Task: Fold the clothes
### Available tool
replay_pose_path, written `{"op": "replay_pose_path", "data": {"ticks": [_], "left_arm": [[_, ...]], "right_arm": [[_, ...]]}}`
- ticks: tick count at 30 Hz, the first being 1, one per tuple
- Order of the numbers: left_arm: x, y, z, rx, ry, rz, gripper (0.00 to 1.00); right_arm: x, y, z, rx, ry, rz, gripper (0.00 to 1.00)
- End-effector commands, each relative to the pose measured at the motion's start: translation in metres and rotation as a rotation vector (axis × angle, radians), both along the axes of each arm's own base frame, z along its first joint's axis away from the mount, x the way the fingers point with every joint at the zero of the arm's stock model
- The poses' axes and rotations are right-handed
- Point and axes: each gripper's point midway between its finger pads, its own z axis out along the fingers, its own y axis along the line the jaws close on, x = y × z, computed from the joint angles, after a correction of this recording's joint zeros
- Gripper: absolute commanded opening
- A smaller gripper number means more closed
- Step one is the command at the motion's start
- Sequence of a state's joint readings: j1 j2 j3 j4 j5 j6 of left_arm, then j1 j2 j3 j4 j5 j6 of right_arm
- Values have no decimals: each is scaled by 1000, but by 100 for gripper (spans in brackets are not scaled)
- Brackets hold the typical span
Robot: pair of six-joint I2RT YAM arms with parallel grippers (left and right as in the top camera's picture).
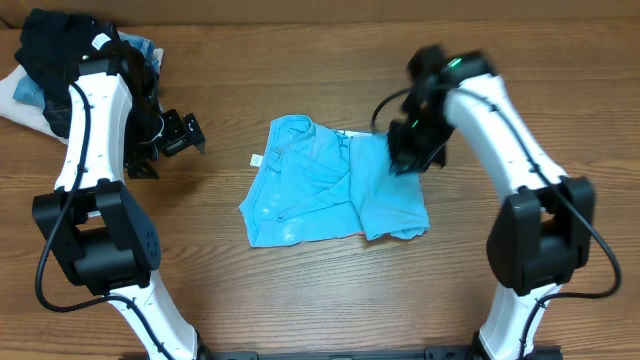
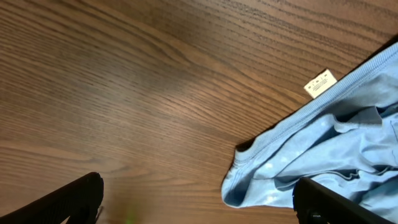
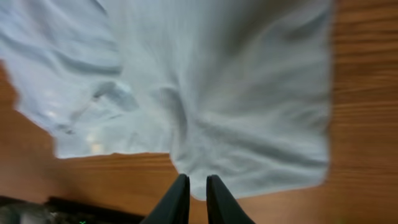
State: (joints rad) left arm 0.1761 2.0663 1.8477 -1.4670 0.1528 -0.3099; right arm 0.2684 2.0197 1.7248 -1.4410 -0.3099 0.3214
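Centrally, the sky-blue shirt (image 1: 335, 180) lies rumpled on the table (image 1: 300, 300). At its nine o'clock the left gripper (image 2: 198, 186) gapes wide. At two o'clock the right gripper (image 3: 198, 182) is narrowed almost closed at the cloth's edge.

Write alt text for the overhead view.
A crumpled light-blue shirt lies centred on the wooden table. The right gripper sits at its far right edge; the left gripper hangs left of it. Dark clothes are heaped far left.
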Motion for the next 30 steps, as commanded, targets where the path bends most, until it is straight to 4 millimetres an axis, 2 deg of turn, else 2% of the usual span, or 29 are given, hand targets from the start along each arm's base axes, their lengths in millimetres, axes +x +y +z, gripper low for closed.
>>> {"op": "replay_pose_path", "data": {"ticks": [1, 4, 6, 10, 12, 13, 17, 20, 22, 24, 25, 26, 27, 30], "left_arm": [[1, -3, 5, 3, -15, -26, 100], [0, -3, 5, 2, -12, -27, 100], [0, -3, 5, 2, -12, -27, 100], [0, -3, 5, 2, -12, -26, 100], [0, -3, 5, 3, -13, -26, 100], [0, -3, 5, 3, -13, -26, 100], [0, -3, 5, 2, -12, -26, 100], [0, -3, 5, 2, -12, -27, 100], [0, -4, 5, -3, -12, -27, 100], [0, -8, 6, -26, -14, -35, 100], [0, -17, 6, -60, -24, -71, 100], [0, -21, 5, -76, -27, -89, 100], [0, -25, 3, -84, -28, -102, 100], [-2, -37, -9, -93, -17, -130, 100]], "right_arm": [[-26, 3, -36, -48, 67, 35, 15], [-49, 3, -68, -56, 127, 10, 15], [-62, 4, -81, -31, 162, 4, 15], [-79, 6, -97, 1, 201, -5, 13], [-81, 6, -99, -5, 214, -31, 8], [-81, 6, -99, -6, 214, -41, 4], [-67, 11, -87, 4, 169, -73, 4], [-53, 14, -65, 26, 103, -74, 4], [-40, 12, -40, 31, 30, -77, 6], [-29, 8, -18, 28, -33, -87, 18], [-18, 1, 6, 24, -89, -102, 44], [-15, -2, 15, 23, -109, -107, 69], [-10, -7, 25, 16, -128, -117, 81], [-1, -19, 42, 5, -159, -146, 96]]}}
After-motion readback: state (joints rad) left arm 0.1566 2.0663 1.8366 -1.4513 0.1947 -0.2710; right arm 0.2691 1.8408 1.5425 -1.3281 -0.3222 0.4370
